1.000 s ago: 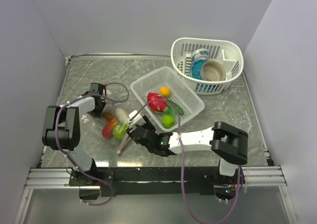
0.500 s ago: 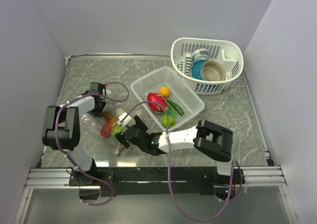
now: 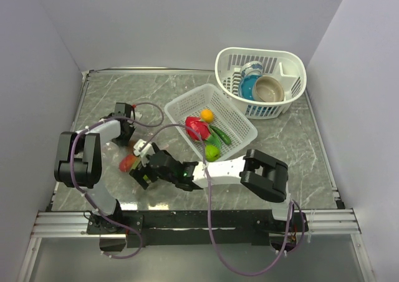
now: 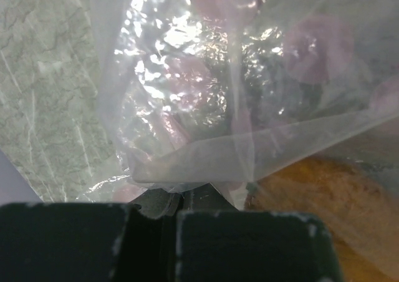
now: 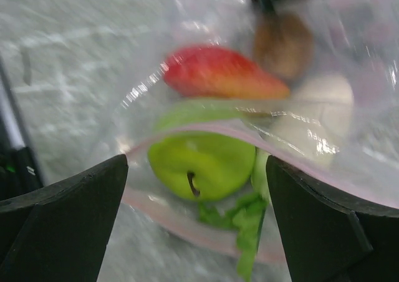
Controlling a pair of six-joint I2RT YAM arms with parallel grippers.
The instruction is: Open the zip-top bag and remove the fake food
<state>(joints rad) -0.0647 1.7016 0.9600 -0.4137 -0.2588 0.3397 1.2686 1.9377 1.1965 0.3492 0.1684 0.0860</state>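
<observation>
The clear, thin plastic zip-top bag (image 3: 131,152) lies on the grey marbled table (image 3: 293,145), left of the white rectangular mesh basket (image 3: 234,111). Its long axis runs from far to near, drifting slightly rightward at the near end. The closed bottom points away toward the left gripper (image 3: 124,132), and the pinkish zip strip (image 5: 206,130) points at the right gripper (image 3: 142,168).

In the left wrist view, the left gripper's jaws are pressed together on a fold of the bag's bottom edge. The right gripper's fingers (image 5: 68,219) stand spread wide, one on each side of the bag's mouth, holding nothing. Whether they touch the plastic cannot be told.

The fake food (image 5: 206,76) sits inside the bag. A green plastic apple (image 5: 199,160) lies at the mouth, between those fingers, with a line of the strip above it and another below. Behind it are a red-pink piece (image 5: 243,82), a whitish piece (image 5: 318,104) and a brown one (image 5: 283,42).
</observation>
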